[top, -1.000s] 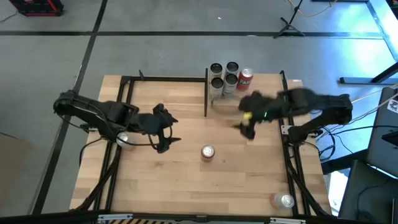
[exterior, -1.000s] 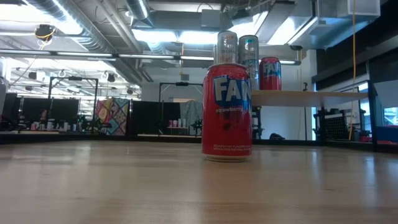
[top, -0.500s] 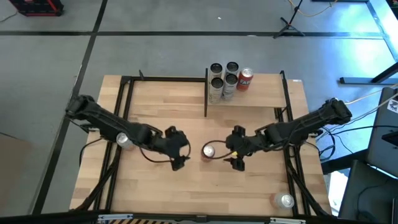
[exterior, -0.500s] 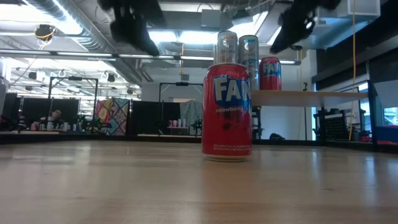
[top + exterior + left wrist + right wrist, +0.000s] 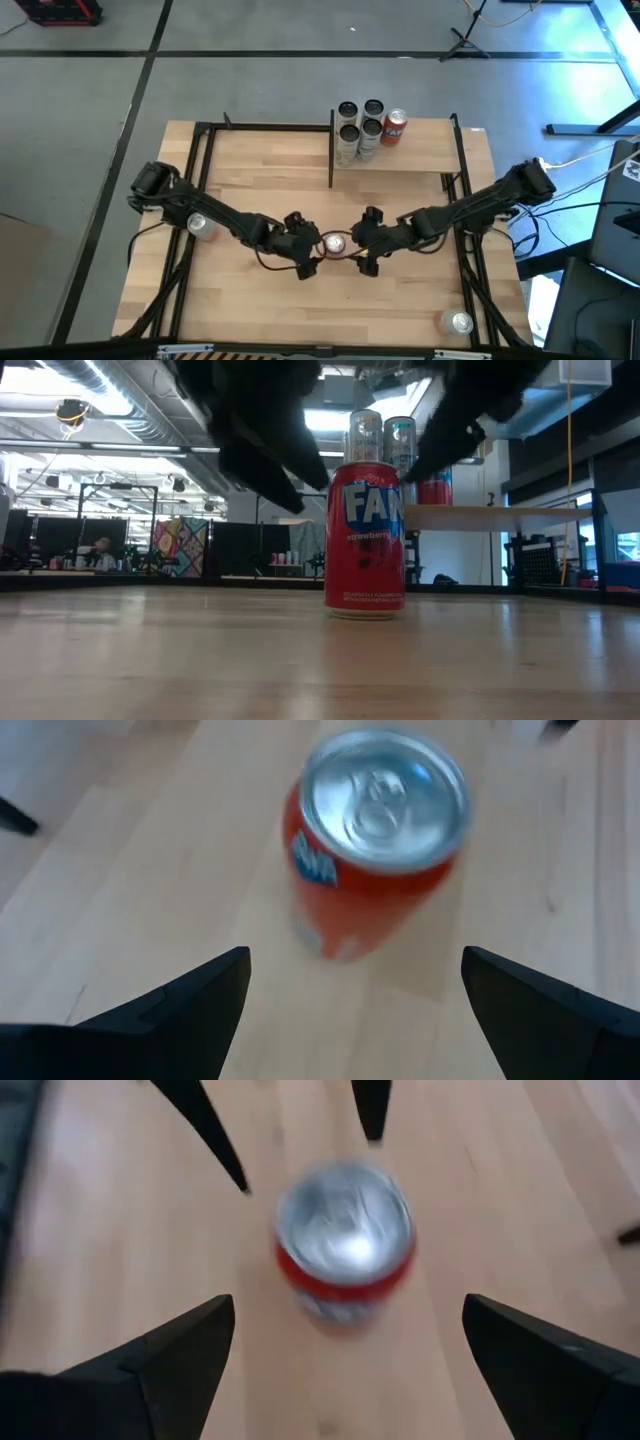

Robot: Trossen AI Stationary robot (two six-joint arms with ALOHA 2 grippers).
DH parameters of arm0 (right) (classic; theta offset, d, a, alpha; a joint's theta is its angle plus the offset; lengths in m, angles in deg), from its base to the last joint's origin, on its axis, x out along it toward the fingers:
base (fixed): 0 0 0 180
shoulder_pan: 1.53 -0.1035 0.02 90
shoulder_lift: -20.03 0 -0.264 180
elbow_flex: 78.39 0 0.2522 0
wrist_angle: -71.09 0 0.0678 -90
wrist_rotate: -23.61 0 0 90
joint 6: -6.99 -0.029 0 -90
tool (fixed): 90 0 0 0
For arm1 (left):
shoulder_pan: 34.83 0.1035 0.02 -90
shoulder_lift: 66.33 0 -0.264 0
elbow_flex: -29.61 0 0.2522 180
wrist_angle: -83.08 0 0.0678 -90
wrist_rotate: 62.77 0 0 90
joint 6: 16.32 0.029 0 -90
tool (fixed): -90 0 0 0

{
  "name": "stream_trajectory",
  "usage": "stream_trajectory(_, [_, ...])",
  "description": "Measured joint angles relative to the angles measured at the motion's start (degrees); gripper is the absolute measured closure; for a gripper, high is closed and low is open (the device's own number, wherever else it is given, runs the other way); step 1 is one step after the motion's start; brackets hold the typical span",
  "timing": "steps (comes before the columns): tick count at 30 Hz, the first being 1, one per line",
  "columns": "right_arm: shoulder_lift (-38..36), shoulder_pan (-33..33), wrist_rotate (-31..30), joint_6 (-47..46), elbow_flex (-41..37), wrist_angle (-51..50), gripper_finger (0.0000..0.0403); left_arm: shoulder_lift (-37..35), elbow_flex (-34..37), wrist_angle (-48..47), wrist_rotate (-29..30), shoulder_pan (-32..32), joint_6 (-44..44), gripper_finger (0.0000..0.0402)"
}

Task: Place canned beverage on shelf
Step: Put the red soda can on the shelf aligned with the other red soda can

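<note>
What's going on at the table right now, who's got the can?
Nobody yet. The red can stands upright mid-table, untouched. The left gripper and the right gripper flank it from either side, both with jaws open and nothing held. The shelf at the table's far edge already carries several cans. Another can sits by the left arm and one near the front right corner.
</note>
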Motion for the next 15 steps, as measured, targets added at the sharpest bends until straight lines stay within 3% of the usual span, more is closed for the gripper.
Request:
stream_trajectory(7, [5.2,2.17,-3.47,-0.28,-0.04,-2.07,0.0024,1.44,0.0,0.82,2.19,1.06,-0.27,0.005])
stream_trajectory(15, [6.37,3.92,0.22,0.26,-0.04,2.24,0.0024,1.31,-0.02,0.2,3.39,2.07,-0.11,0.005])
